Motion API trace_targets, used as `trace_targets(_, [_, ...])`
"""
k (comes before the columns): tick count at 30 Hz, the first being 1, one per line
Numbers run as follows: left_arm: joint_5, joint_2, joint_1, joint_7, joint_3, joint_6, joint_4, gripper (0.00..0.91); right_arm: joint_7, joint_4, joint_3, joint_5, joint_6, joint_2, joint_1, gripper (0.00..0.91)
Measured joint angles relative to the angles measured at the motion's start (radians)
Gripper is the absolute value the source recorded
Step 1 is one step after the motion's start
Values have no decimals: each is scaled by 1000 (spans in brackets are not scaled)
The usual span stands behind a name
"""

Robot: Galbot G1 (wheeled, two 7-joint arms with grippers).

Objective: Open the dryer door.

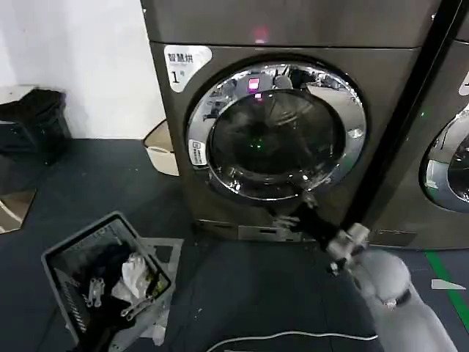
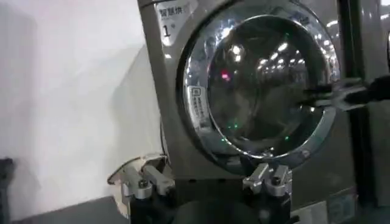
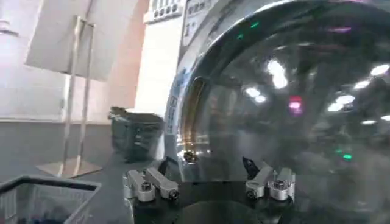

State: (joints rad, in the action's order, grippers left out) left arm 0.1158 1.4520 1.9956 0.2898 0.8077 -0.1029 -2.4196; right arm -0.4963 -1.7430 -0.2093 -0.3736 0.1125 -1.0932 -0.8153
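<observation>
The dryer door [image 1: 277, 132] is a round porthole with a wide chrome ring and dark glass, on the grey-brown machine labelled "1" [image 1: 183, 64]. In the head view it looks flat against the machine's front. My right arm reaches up from the lower right. Its gripper [image 1: 302, 208] is at the ring's lower right rim, open, with the fingers spread wide. The right wrist view has that gripper [image 3: 210, 178] close against the glass and chrome ring [image 3: 183, 103]. My left gripper [image 2: 206, 176] is open and held back from the machine, facing the door [image 2: 262, 79]. The right gripper [image 2: 332, 94] shows there at the door's far rim.
A grey laundry basket [image 1: 69, 253] holding clothes sits on the dark floor at the front left. A second chrome-ringed machine [image 1: 448, 158] stands to the right. A white tub [image 1: 161, 150] lies beside the dryer, a black bin [image 1: 33, 121] at far left, and a white cable [image 1: 293, 337] on the floor.
</observation>
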Motion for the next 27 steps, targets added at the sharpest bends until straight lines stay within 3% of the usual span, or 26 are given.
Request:
trace_targets(13, [-17, 4, 7, 2, -11, -8, -7, 907, 9, 228, 177, 1, -2, -81, 268, 907])
trace_targets(27, [-19, 9, 7, 3, -9, -11, -4, 907, -2, 415, 264, 26, -8, -224, 400, 907])
